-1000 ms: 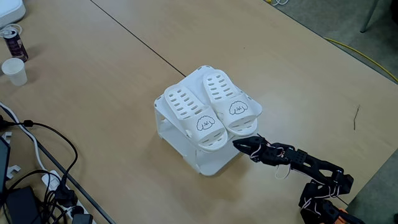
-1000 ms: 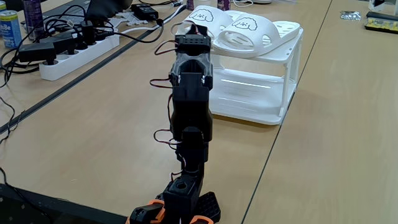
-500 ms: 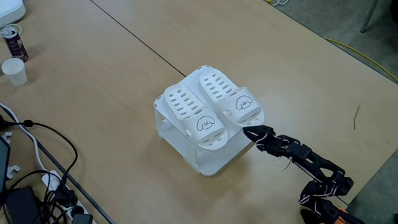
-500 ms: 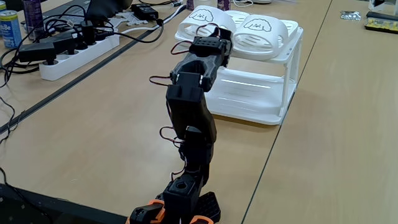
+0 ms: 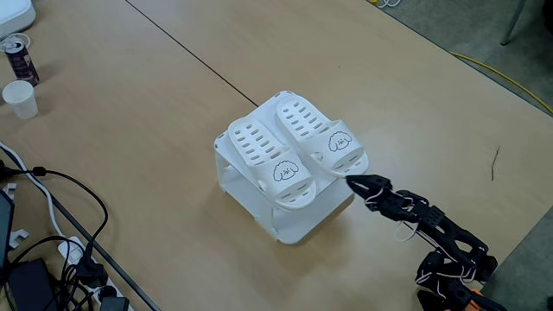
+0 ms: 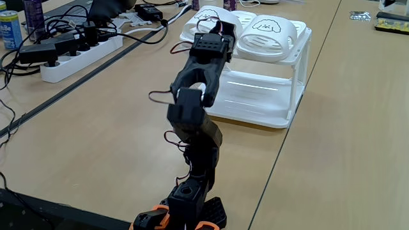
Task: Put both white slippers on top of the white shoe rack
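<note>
Both white slippers lie side by side on top of the white shoe rack [image 5: 244,186], toes toward the arm. One slipper [image 5: 270,162] sits left, the other [image 5: 318,136] right, its toe overhanging the rack's front edge. My gripper [image 5: 353,180] is at that right toe, fingers drawn to a point and shut on nothing; I cannot tell whether it touches. From the arm's side, the black arm [image 6: 192,115] reaches to the shoe rack [image 6: 271,96], with the puppy faces of the slippers [image 6: 265,30] facing the camera. The wrist hides the fingertips there.
A paper cup [image 5: 19,98] and a can [image 5: 17,56] stand at the far left. Cables [image 5: 52,250] crowd the lower left corner. A power strip [image 6: 77,54] with plugs lies left of the arm. Bare tabletop surrounds the rack.
The gripper has moved from the rack's front middle up and right to the right slipper's toe. That slipper has shifted back and to the right on the rack top.
</note>
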### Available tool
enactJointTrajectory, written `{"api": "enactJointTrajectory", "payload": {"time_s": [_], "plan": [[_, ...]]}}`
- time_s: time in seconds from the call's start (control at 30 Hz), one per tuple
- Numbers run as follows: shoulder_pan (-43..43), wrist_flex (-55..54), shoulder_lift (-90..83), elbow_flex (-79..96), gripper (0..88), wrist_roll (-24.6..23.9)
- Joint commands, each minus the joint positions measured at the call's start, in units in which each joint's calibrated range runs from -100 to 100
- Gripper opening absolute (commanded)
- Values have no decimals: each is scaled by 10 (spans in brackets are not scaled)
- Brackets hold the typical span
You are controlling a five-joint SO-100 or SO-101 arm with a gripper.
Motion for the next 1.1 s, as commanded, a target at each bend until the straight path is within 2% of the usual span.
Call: {"api": "enactJointTrajectory", "payload": {"time_s": [0.0, 0.47, 1.07], "plan": [[36, 53, -50, -7, 7, 4], [85, 65, -43, 71, 7, 4], [90, 63, 125, -138, 7, 4]]}}
